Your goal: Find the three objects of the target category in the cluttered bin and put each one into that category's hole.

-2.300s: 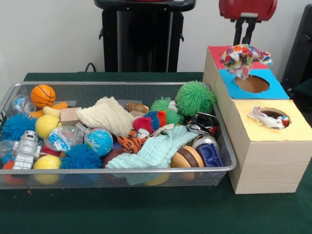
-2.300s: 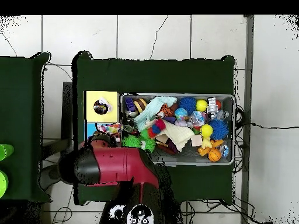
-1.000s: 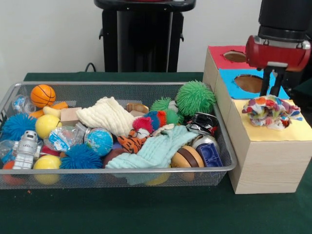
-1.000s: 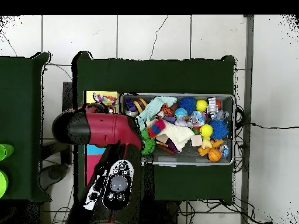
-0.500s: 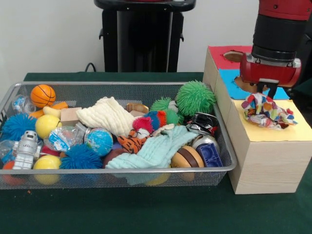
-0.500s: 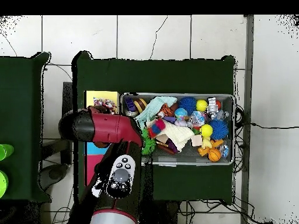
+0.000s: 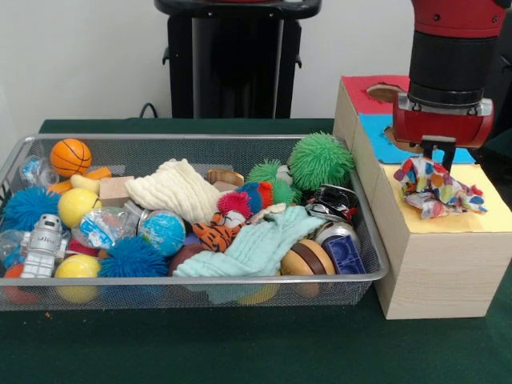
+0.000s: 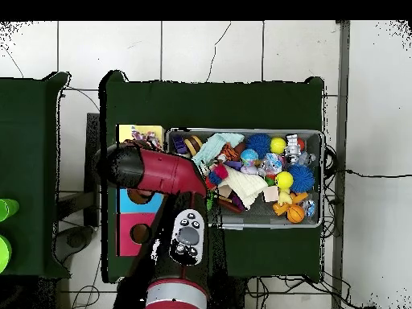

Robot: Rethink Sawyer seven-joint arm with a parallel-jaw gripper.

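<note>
At the right of the front view, a printed rag (image 7: 438, 188) is bunched on the yellow top (image 7: 488, 210) of the wood-grain box, covering the hole. The hand (image 7: 439, 157) is seen directly above it; its grip cannot be told. The wire bin (image 7: 200, 142) lies left, crowded rim to rim.

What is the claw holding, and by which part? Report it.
It cannot be told. The claw meets the top of the patterned rag, which lies bunched on the yellow-topped box.
</note>
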